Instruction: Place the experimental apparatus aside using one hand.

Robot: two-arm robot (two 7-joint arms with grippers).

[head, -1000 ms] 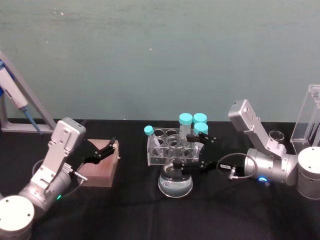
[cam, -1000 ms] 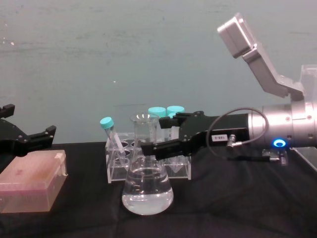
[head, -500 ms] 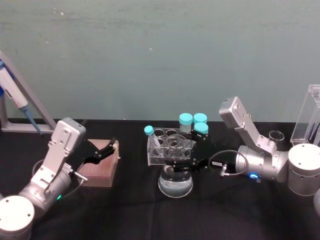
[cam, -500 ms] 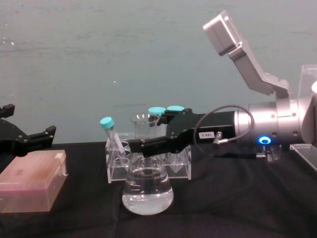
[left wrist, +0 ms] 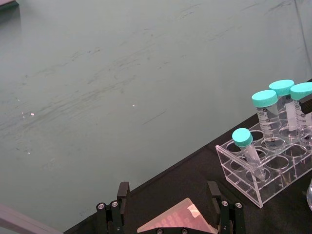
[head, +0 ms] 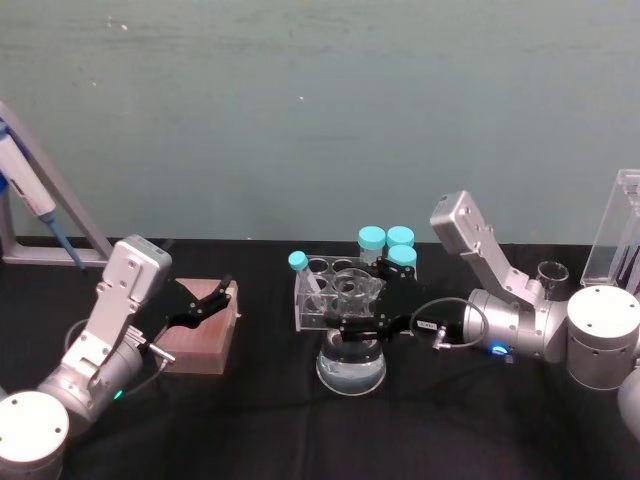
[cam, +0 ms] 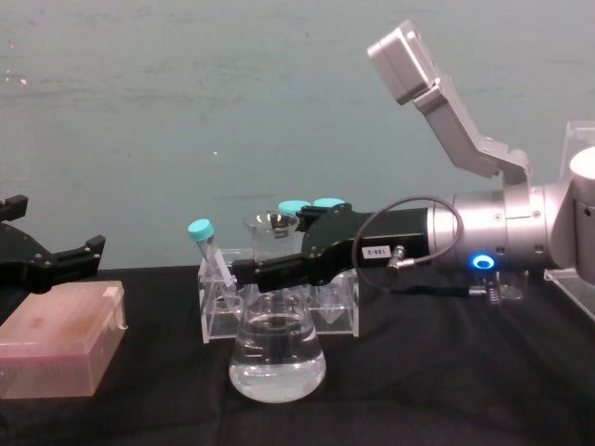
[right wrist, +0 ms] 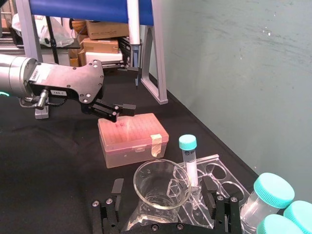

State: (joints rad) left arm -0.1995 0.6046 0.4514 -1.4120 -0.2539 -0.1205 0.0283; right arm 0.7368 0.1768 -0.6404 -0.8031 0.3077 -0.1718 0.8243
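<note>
A conical flask (head: 350,368) holding clear liquid stands at the table's middle, just in front of a clear tube rack (head: 312,310). My right gripper (head: 346,325), black on a silver wrist with a blue ring light, reaches in from the right. It is open, with one finger on each side of the flask's neck (cam: 271,243). In the right wrist view the flask's mouth (right wrist: 161,183) sits between the fingers (right wrist: 117,187). A small beaker (head: 550,271) and a tall acrylic stand (head: 612,238) are at the far right. My left gripper (head: 200,303) hangs open over a pink box (head: 203,338).
The tube rack (cam: 219,311) carries several teal-capped tubes (cam: 200,230) right behind the flask (cam: 277,362). A pipette on a slanted grey stand (head: 45,205) is at the far left. Bare black tabletop lies in front of the flask and to its right.
My right gripper has moved left toward the flask. Its fingers went from just right of the neck to straddling it. The flask and the left arm have not moved.
</note>
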